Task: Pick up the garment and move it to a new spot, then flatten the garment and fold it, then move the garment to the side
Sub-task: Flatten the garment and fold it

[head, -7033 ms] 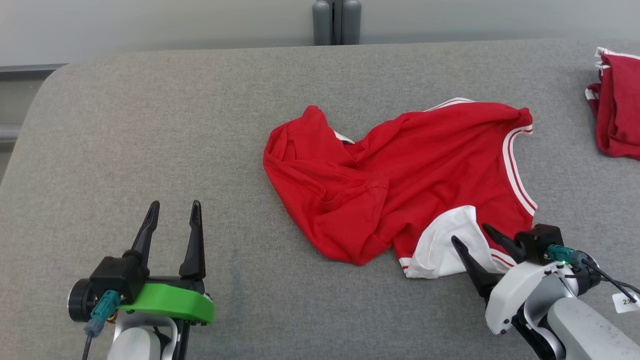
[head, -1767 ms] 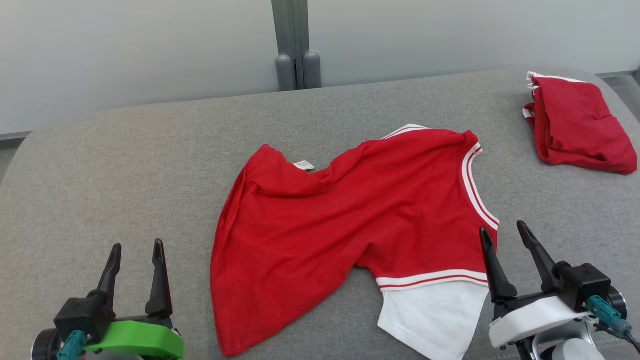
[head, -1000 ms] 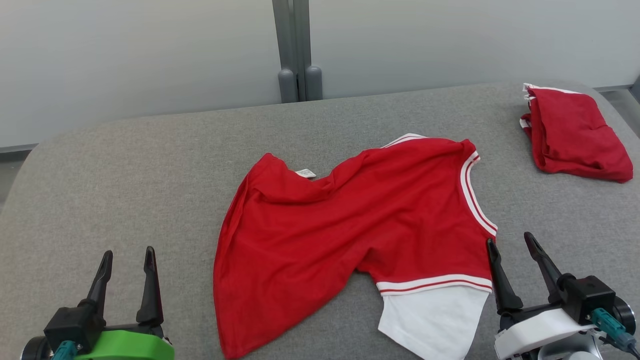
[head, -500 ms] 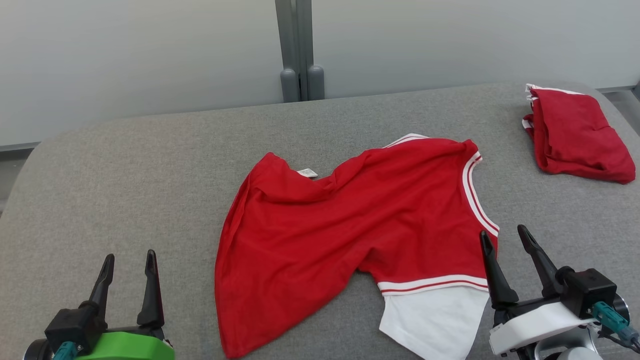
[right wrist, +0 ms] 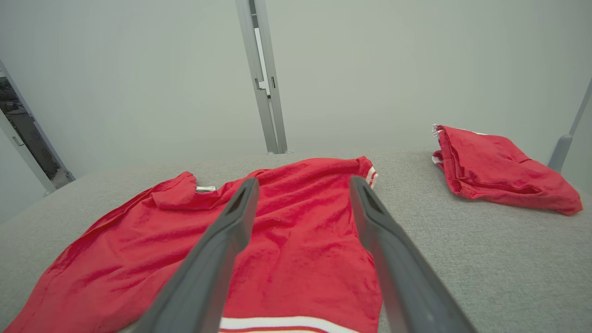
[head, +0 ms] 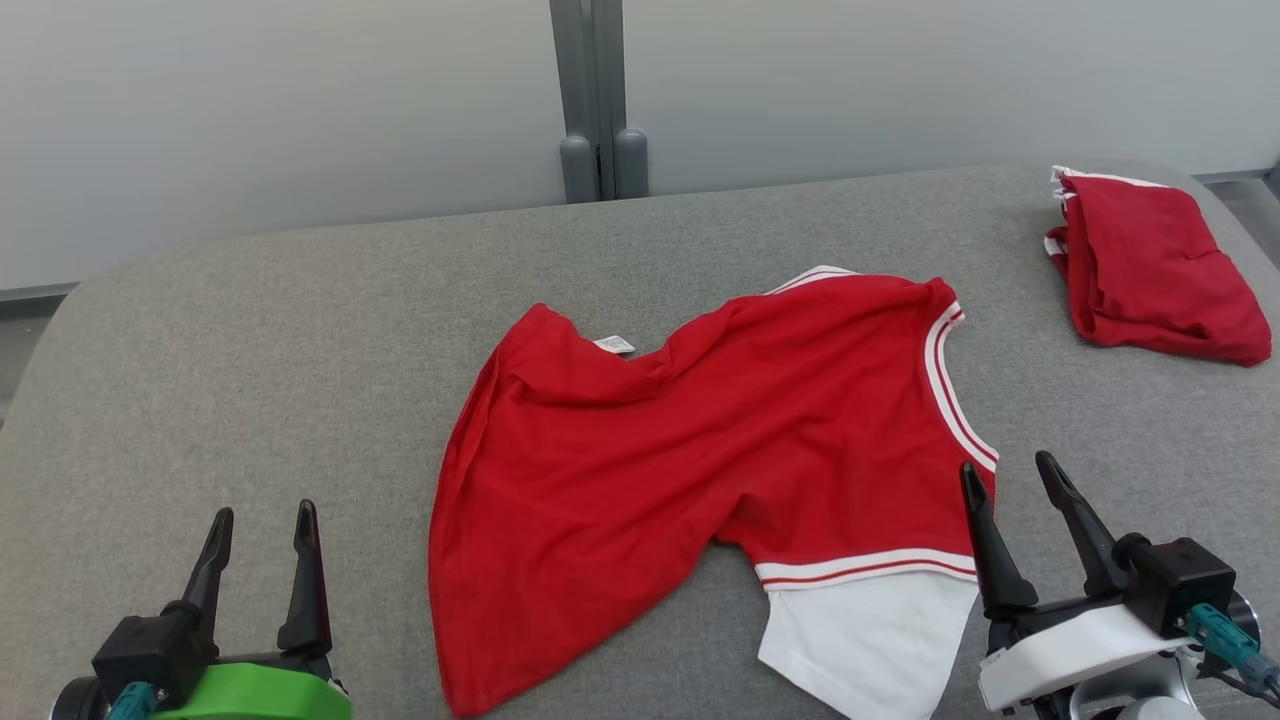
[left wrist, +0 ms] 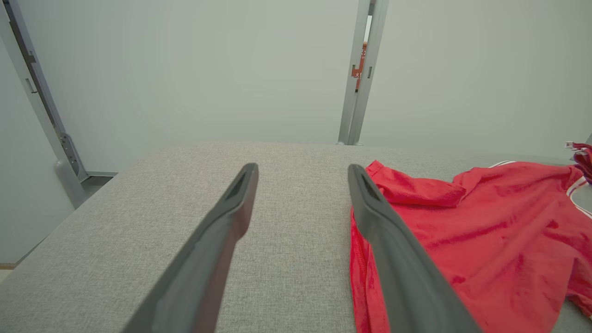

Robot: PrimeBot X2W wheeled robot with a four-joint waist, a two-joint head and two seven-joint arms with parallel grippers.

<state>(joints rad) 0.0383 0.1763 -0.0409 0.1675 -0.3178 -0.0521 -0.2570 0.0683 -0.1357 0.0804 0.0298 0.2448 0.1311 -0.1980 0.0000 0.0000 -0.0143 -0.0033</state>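
The red shirt [head: 700, 470] lies spread but rumpled on the grey counter [head: 250, 330]. Its long axis runs from its near left corner up to its striped right edge. My right gripper [head: 1006, 465], fingers apart and empty, sits just beside that striped edge, so I judge it the nearer. My left gripper [head: 263, 511], also apart and empty, stands well off the shirt's left side. A folded red pile [head: 1160, 265] lies beyond the shirt's far right corner, and a pale wall [head: 300, 100] rises behind the shirt.

The left gripper [head: 263, 518] has two long tapering dark fingers [head: 304, 585] on a black block [head: 150, 645] above a bright green curved bracket [head: 250, 692] with a teal connector [head: 132, 702]. The right gripper [head: 1007, 468] matches, with a white bracket [head: 1070, 650], teal plug [head: 1215, 635] and black cable [head: 1262, 686].
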